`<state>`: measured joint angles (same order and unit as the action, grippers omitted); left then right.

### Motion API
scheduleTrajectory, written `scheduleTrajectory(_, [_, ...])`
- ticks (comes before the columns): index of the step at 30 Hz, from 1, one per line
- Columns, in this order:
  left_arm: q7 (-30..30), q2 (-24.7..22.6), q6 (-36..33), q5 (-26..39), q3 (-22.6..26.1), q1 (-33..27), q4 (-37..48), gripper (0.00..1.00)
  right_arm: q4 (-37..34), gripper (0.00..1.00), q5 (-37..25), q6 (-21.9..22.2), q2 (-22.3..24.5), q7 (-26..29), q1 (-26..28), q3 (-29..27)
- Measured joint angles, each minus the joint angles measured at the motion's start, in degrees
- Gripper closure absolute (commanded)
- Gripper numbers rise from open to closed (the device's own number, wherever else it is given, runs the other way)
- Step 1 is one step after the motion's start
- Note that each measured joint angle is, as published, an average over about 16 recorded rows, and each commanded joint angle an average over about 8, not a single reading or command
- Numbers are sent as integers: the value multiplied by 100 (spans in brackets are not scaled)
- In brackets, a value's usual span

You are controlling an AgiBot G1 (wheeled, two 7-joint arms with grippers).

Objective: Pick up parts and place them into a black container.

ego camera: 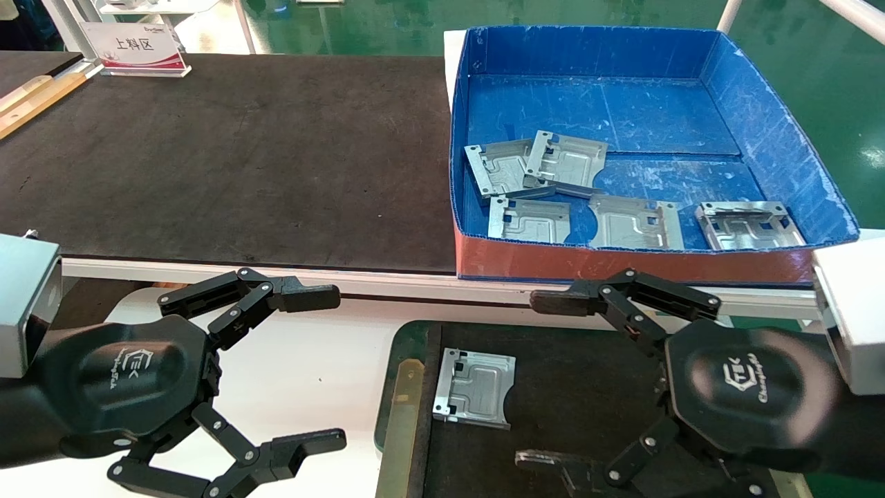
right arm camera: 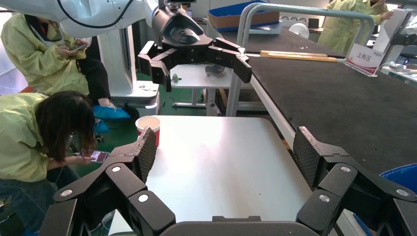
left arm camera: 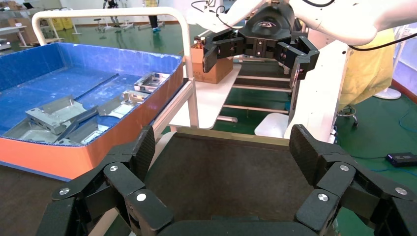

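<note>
Both tools spread wide and empty, right tool (ego camera: 539,377) nearest: best to reach into the blue-walled box (ego camera: 781,131), pinch an unstacked stamped silver-grey metal plate (ego camera: 749,225) by its edge, then drop beside the one (ego camera: 474,387) already in the felt-floored black tray (ego camera: 588,387).

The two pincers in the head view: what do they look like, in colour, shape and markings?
Both are alike. The left pincer and the right pincer have matte black, rounded housings with a white logo and lettering on top. From each housing run black linkage bars joined by silver rivets, ending in flat black fingers whose pads show a fine grid texture. Behind each housing sits a light grey, box-shaped wrist block.
</note>
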<state>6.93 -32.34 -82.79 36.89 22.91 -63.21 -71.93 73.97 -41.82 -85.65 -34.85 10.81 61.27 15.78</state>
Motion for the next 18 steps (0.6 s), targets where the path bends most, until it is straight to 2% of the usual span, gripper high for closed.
scheduleTrajectory(18, [0,0,1,-1,0,0,1,0,-4,0,-2,7,0,3,0,0])
